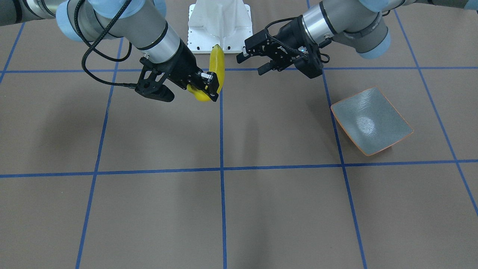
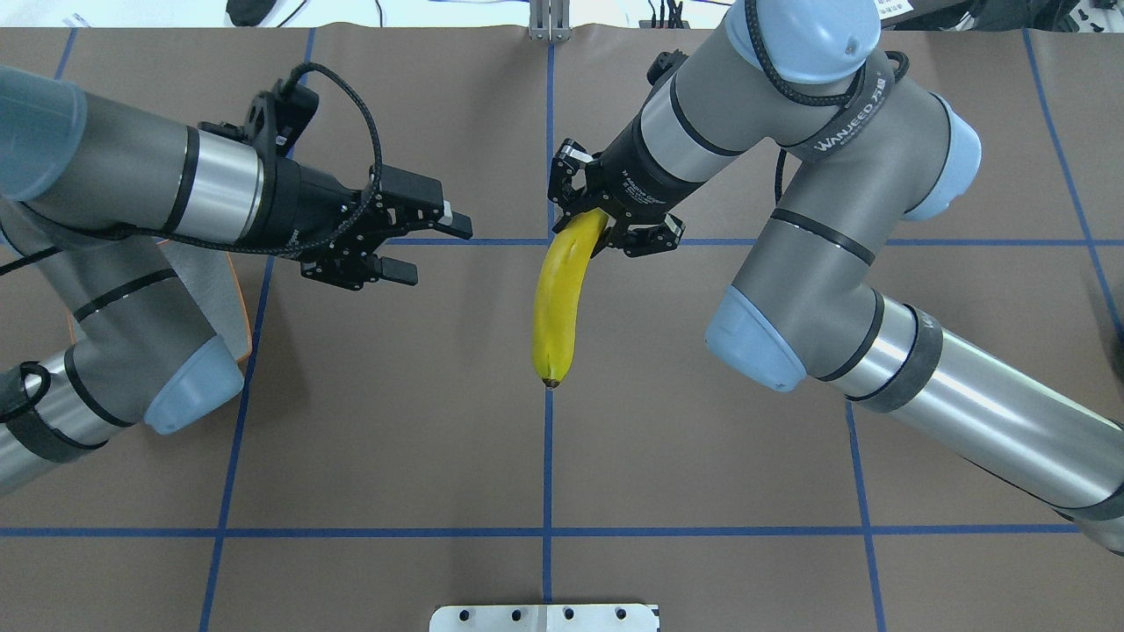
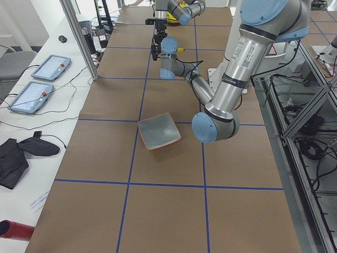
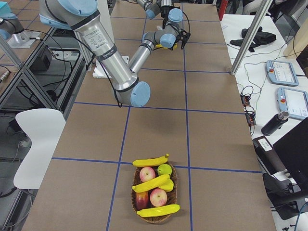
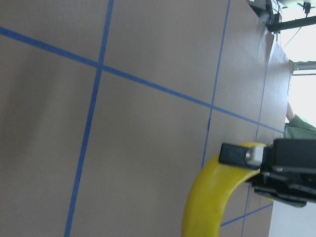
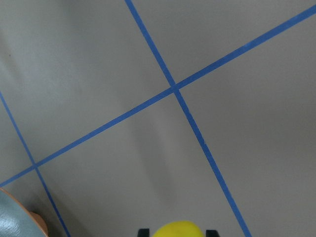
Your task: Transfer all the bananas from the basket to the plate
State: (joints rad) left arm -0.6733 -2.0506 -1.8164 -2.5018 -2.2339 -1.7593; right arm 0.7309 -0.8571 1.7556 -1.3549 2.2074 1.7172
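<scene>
hanging clear of the desk, one banana is clamped at one end by the right fingers, its dark tip pointing back toward the robot's base, well apart from the plate. left fingers are spread wide, gripping nothing, between the plate and that banana and aimed at it. far from the plate, at the desk's other end, the basket holds three more bananas among apples.
</scene>
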